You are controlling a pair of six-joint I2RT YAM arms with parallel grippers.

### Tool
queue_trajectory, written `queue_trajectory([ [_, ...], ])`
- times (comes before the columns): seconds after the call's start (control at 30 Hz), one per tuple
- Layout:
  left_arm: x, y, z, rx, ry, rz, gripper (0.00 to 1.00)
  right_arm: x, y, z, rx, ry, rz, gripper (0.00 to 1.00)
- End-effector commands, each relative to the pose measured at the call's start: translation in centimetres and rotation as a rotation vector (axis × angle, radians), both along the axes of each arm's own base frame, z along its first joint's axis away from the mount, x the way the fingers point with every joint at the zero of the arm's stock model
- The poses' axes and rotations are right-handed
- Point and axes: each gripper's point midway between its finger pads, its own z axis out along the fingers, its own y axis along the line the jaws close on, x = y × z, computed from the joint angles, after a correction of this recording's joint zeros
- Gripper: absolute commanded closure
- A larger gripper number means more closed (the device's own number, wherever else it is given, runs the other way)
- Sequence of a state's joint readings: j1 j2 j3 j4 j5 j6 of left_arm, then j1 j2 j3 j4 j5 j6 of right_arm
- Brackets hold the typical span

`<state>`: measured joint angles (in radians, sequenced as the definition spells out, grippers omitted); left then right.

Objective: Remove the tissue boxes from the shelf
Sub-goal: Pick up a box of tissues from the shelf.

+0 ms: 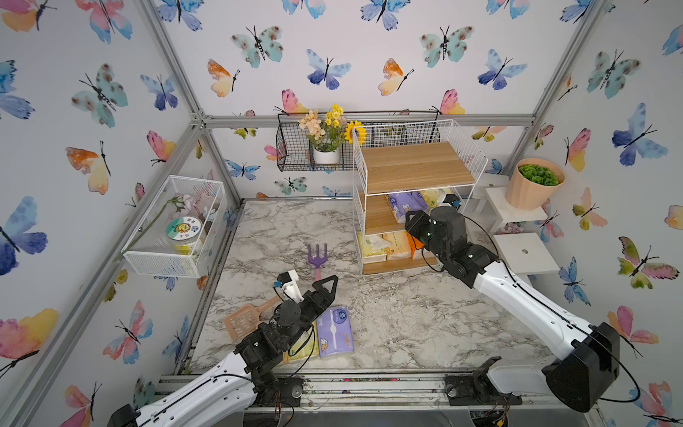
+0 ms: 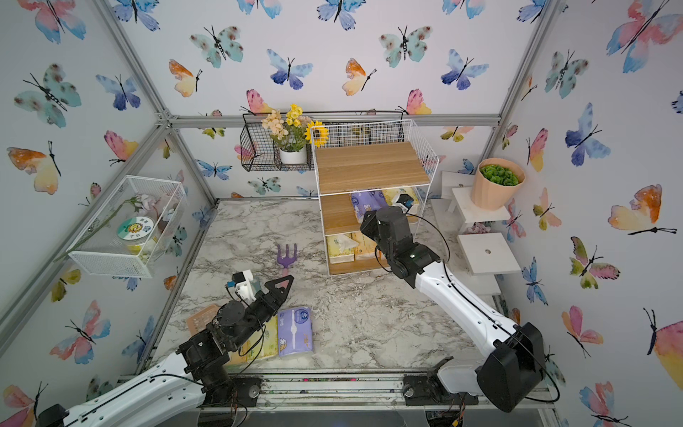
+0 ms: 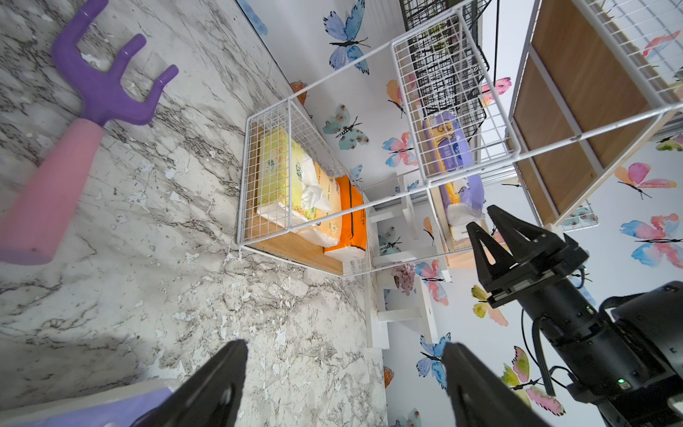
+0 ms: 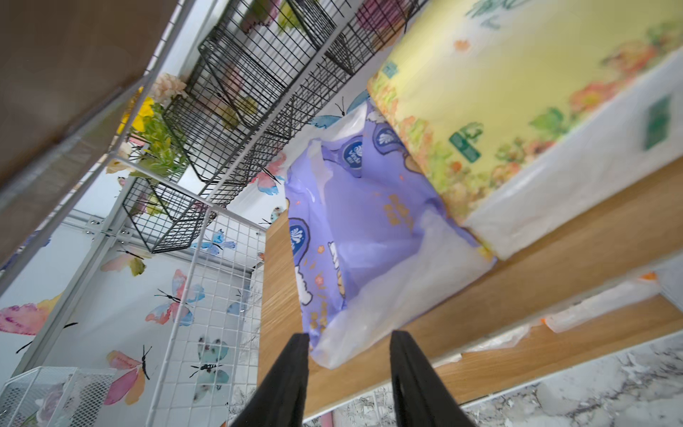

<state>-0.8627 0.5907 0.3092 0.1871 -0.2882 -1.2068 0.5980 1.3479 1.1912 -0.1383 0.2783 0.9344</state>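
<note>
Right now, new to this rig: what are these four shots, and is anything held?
Two robot arms with two-finger grippers work over a marble table. Two pictures come from an overhead stereo camera, two from cameras on the wrists. On the table lie a purple tissue pack, a yellow pack, a purple rake and a peach scoop. The shelf holds more packs. The left gripper is open and empty. The right gripper straddles the end of a second purple pack on the middle tier; whether it pinches yet is unclear.
</note>
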Motion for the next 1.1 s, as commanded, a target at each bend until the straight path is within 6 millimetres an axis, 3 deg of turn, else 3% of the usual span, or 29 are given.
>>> queue_trajectory([
  [0.0, -0.2, 0.1, 0.1, -0.013, 0.001, -0.006, 0.13, 0.7, -0.9, 0.4, -0.010, 0.010, -0.047, 0.64],
  [0.27, -0.2, 0.1, 0.6, -0.014, -0.007, -0.007, 0.13, 1.0, -0.9, 0.4, -0.010, 0.010, -0.033, 0.88],
  [0.5, -0.2, -1.2, 1.5, -0.050, -0.017, -0.056, 0.08, -0.2, -0.5, 1.6, 0.018, -0.017, 0.027, 0.97],
  [0.63, -0.7, -3.8, 3.0, -0.124, -0.016, -0.168, 0.02, -1.5, -0.8, 1.9, 0.032, -0.013, 0.051, 0.99],
  [1.07, 0.4, -12.4, 8.6, -0.321, -0.012, -0.367, 0.02, -6.2, -0.7, 1.3, 0.064, 0.011, 0.197, 0.99],
])
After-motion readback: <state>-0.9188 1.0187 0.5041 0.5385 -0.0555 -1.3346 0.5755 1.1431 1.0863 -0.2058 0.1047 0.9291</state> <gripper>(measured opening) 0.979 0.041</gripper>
